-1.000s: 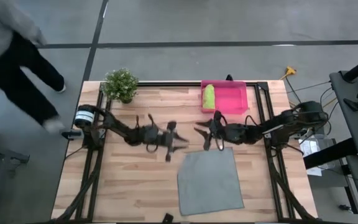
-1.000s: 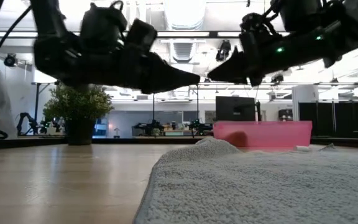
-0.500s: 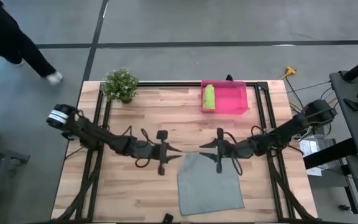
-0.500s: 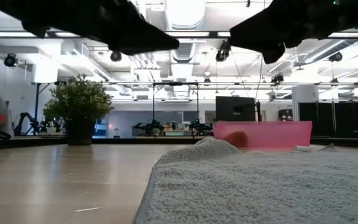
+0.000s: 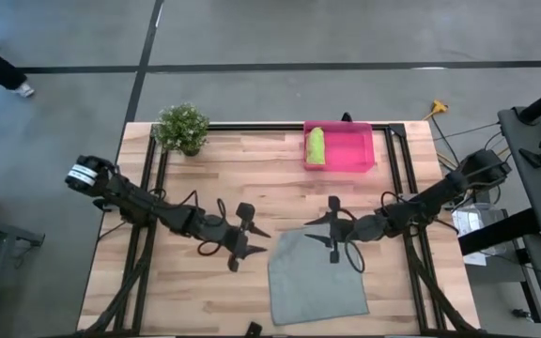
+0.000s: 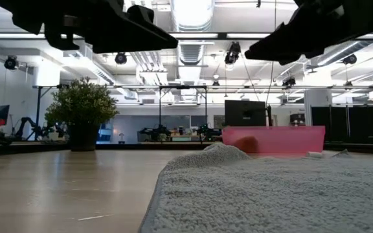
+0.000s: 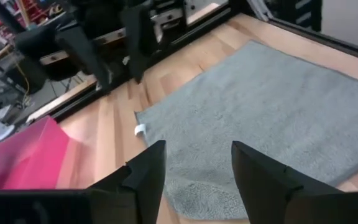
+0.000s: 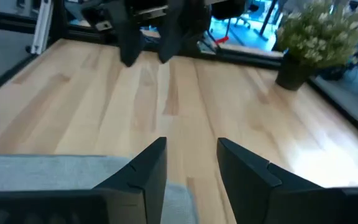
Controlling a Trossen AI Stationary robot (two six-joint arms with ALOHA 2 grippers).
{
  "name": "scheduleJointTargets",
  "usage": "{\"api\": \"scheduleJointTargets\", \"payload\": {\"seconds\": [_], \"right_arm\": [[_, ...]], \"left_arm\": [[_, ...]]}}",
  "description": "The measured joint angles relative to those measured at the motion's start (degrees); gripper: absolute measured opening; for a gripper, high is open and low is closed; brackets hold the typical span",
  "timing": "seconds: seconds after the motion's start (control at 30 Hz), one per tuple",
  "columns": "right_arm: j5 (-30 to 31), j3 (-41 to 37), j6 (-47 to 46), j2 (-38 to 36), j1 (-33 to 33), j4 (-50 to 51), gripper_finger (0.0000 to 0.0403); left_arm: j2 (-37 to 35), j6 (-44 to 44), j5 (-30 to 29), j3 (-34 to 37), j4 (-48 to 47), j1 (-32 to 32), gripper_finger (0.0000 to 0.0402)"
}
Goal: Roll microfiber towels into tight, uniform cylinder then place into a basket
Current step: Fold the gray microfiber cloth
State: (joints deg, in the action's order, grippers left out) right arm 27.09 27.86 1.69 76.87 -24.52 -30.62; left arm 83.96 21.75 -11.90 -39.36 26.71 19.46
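Grey towel (image 5: pixel 317 277) lies flat, white tag (image 7: pixel 140 130) at edge.

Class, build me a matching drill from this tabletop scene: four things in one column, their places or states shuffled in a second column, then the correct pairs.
Things:
1. grey towel
2. green towel
3. potted plant
4. left gripper

Places or states:
A. rolled, lying inside the pink basket
B. standing at a far corner of the table
C. fingers open, beside the grey cloth's edge
D. spread flat on the wood

Pairs: 1-D, 2-A, 3-B, 4-C
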Motion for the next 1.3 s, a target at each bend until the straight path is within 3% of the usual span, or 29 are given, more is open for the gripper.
{"api": "scheduleJointTargets", "payload": {"seconds": [0.2,0.37,0.5,0.6,0.7,0.83,1.07,1.17,1.3], "right_arm": [[-0.1,1.6,1.4,-0.6,-0.2,3.9,0.0124],[-0.5,9.2,-1.9,-1.5,-3.7,24.5,0.0116],[-0.5,18.0,-10.1,-1.4,-9.6,45.1,0.0108],[-0.7,22.7,-19.6,-1.4,-14.4,55.3,0.0103],[-0.8,25.9,-28.3,-1.4,-18.9,61.2,0.0104],[-0.7,28.4,-35.0,0.2,-24.5,62.0,0.0126],[-1.4,33.2,-43.2,11.0,-30.9,64.7,0.0179],[-7.5,38.2,-51.0,18.0,-32.3,72.4,0.0184],[-15.0,46.6,-61.1,26.6,-34.4,82.1,0.0182]], "left_arm": [[0.0,1.4,0.1,-0.3,-1.5,0.3,0.0168],[0.0,1.3,-3.1,-3.6,-10.2,2.5,0.0168],[0.0,1.4,-7.5,-6.1,-13.8,5.6,0.0168],[0.0,1.1,-8.8,-7.3,-14.7,8.0,0.0168],[0.0,-0.8,-10.8,-7.6,-14.9,10.2,0.0168],[0.0,-4.5,-11.7,-7.7,-14.6,13.1,0.0168],[3.1,3.3,-18.7,-10.8,-11.0,16.0,0.0168],[4.0,8.2,-19.3,-13.7,-8.4,15.5,0.0168],[4.3,8.0,-20.3,-17.2,-5.8,14.7,0.0168]]}}
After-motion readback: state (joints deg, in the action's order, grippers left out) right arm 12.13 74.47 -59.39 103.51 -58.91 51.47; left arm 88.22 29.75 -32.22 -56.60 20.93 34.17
